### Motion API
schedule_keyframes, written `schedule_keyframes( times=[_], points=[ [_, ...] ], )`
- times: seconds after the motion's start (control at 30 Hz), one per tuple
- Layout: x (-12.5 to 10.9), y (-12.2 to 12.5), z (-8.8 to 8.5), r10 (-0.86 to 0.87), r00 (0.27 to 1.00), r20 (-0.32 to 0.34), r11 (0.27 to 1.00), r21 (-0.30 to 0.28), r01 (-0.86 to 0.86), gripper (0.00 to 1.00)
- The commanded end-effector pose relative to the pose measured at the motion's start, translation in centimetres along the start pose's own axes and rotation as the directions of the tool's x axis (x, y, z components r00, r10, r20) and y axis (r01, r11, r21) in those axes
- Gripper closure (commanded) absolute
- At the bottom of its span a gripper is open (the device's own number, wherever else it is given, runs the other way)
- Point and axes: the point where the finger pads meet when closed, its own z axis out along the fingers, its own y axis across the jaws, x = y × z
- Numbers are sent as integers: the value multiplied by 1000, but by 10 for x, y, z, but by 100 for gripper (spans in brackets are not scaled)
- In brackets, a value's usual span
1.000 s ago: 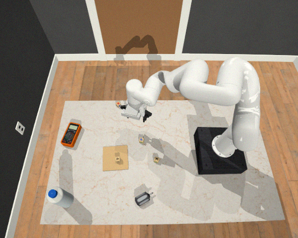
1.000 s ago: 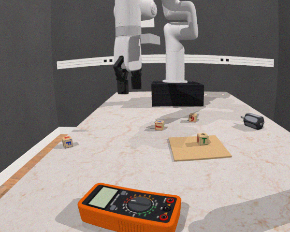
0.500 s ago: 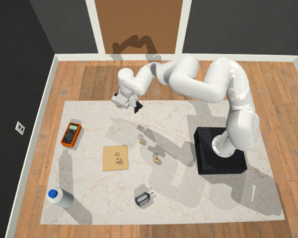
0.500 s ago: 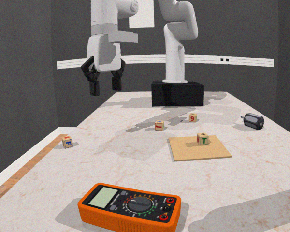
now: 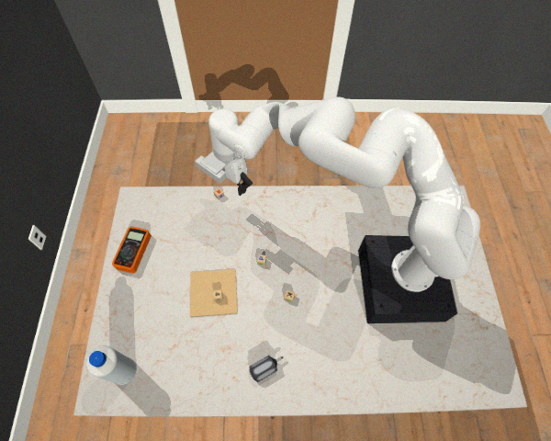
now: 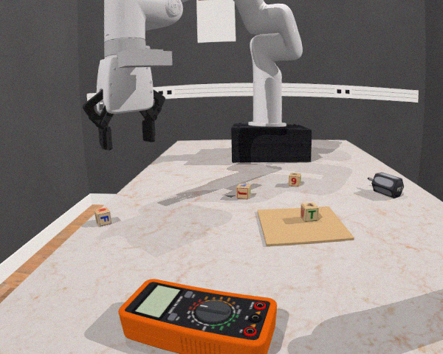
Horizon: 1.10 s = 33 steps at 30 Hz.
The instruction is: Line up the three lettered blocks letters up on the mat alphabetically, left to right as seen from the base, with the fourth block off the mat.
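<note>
The tan mat (image 5: 211, 291) lies on the marble table top, and one wooden block (image 5: 217, 294) stands on it; in the exterior view this block (image 6: 309, 212) shows a green T on its side. A second block (image 5: 219, 192) (image 6: 102, 217) sits near the table's far edge and shows a blue F on its side. A third block (image 5: 262, 258) (image 6: 243, 190) with a red mark and a fourth (image 5: 289, 295) showing a 9 (image 6: 294, 178) lie between the mat and the robot base. My gripper (image 5: 241, 182) (image 6: 127, 139) is open and empty, held high above the table close to the F block.
An orange multimeter (image 5: 131, 248) (image 6: 198, 316) lies beyond the mat. A white bottle with a blue cap (image 5: 109, 364) stands at one table corner. A black adapter (image 5: 264, 367) (image 6: 386, 184) lies to the side. The black robot base (image 5: 406, 279) stands on the table.
</note>
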Motion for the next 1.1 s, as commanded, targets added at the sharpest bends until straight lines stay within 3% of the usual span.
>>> schedule_keyframes(
  times=[0.0, 0.77, 1.07],
  points=[
    [-12, 23, -2, 71, 997, 4, 997, 5, -71, 0],
    [-73, 79, 3, 336, 942, 7, 942, 3, -336, 0],
    [-75, 80, 4, 341, 940, 7, 940, 3, -341, 0]
  ],
)
